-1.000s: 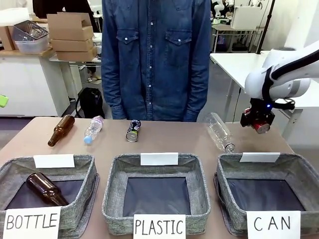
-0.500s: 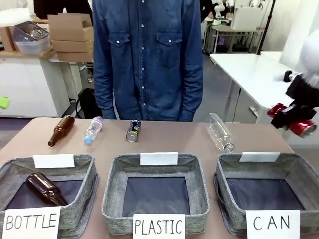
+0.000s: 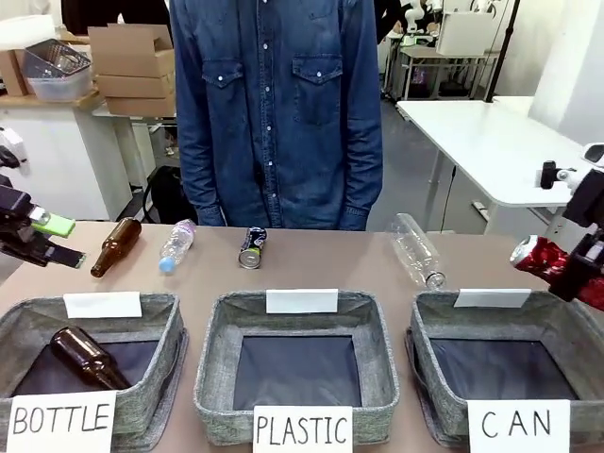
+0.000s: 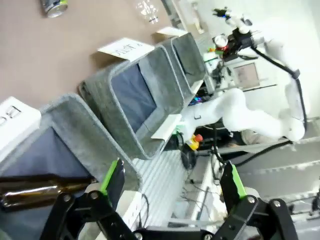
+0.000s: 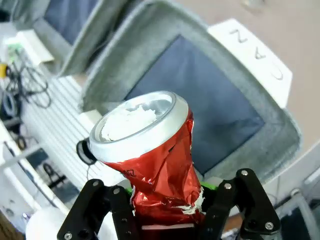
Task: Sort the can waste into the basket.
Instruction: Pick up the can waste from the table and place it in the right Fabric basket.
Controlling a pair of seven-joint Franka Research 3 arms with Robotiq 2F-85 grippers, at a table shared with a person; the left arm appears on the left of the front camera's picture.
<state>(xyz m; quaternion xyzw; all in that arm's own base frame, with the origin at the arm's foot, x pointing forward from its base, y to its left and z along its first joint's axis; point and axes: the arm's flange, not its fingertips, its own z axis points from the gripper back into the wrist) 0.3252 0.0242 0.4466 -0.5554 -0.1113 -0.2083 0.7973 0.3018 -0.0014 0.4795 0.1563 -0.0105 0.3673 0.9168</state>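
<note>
Red can (image 5: 155, 150) noted clenched around its crumpled middle by the right gripper (image 5: 167, 212). Silver top end pointing away from the fingers, long axis across them.

From the front: held in the air at the right edge, tilted, top end up and toward the middle of the table (image 3: 330, 269). Hanging above the far right part of the CAN basket (image 3: 422, 344). Cannot tell from this side whether inside or just beyond the far rim.

From the right wrist: dark lining of that basket lying straight beyond the can, paper sign on one rim.

Judged the deciding relation: basket opening below the grip and along the line of the fingers. No further lowering or inward carry likely needed ahead of any release. Strike on the rim or fall outside the wall possible if let go too far out. Right arm plainly the nearer to that basket.

Condition of the held piece: shiny red skin, badly creased and pinched at the waist, rim round, pale patch across the lid, glare or residue not determined.

Dark can (image 3: 251, 248) lying on its side at the far edge of the table, near the person (image 3: 274, 113). Long axis roughly toward the robot, silver end facing the camera, pale print on the body. Well apart from both arms.

Left gripper (image 4: 172, 175) fingers spread wide, nothing between them. Hovering at the left end of the table, near the brown bottle (image 3: 115, 246).
</note>
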